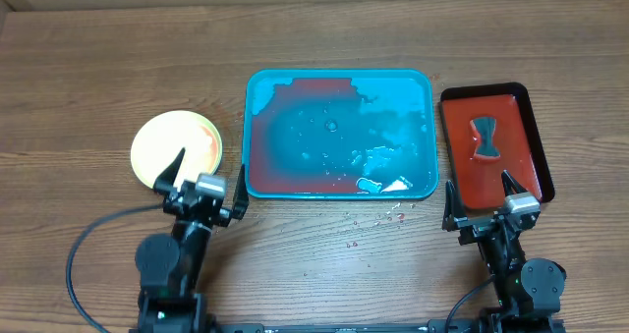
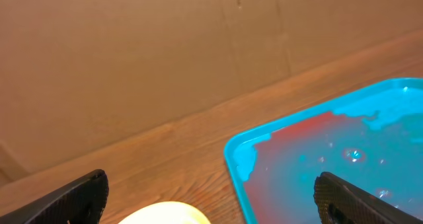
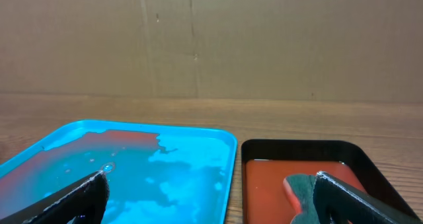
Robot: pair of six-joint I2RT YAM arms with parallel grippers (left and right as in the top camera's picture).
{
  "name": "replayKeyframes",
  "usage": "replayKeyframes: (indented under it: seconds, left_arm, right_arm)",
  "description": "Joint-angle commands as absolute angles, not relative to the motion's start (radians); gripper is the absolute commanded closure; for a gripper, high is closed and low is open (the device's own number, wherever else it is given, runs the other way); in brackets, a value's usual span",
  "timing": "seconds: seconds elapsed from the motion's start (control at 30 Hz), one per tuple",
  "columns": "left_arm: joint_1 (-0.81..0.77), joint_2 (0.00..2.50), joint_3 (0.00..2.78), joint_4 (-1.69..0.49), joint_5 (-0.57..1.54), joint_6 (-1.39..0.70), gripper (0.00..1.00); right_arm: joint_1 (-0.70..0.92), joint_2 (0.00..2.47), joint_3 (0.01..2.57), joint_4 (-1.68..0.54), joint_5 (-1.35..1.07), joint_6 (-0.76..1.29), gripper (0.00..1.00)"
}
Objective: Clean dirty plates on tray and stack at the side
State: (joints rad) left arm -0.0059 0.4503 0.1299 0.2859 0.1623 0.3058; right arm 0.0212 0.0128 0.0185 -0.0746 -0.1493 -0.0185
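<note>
Grippers were found spread wide on both arms, with nothing held between the jaws. The left gripper (image 1: 208, 173) was raised from its base at the near edge of the table (image 1: 79, 68) and pointed away toward the far side. One finger was laid over the near rim of the plates (image 1: 177, 146), the other just off the near left corner of the tray (image 1: 339, 73). The plates were set on the bare wood left of the tray, apart from it; only one round yellow-green outline with a pale centre and an orange smear could be made out, so the number stacked could not be told. In the left wrist view the dark fingertips (image 2: 79, 197) were seen at the lower corners, with a sliver of the plates (image 2: 165, 214) between them and the tray's corner (image 2: 231, 158) to the right. The tray was placed at the middle of the table, with thin red liquid pooled over much of its floor and red drops scattered on the wood just before it. The right gripper (image 1: 480, 186) was likewise held level, pointing toward the far side, poised at the near end of the dark red tray (image 1: 531, 127), in which a dark bow-tie-shaped pad (image 1: 486, 138) was lying in red liquid.
</note>
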Motion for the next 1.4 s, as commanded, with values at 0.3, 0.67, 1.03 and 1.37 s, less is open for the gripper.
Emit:
replayKeyframes:
  seconds: [0.3,0.67,1.03,1.37]
  left_arm:
    - [0.080,0.184,0.004,0.149,0.171,0.292,0.00]
    - [0.078,0.001,0.004,-0.066,0.128,0.283,0.00]
    - [0.078,0.004,0.005,-0.066,0.128,0.284,0.00]
    - [0.078,0.004,0.005,-0.066,0.128,0.284,0.00]
  right_arm:
    - [0.027,0.003,0.008,-0.070,-0.143,-0.010,0.00]
    - [0.027,0.003,0.008,-0.070,-0.143,-0.010,0.00]
    - [0.027,0.003,0.008,-0.070,-0.143,-0.010,0.00]
    - [0.027,0.003,0.008,-0.070,-0.143,-0.010,0.00]
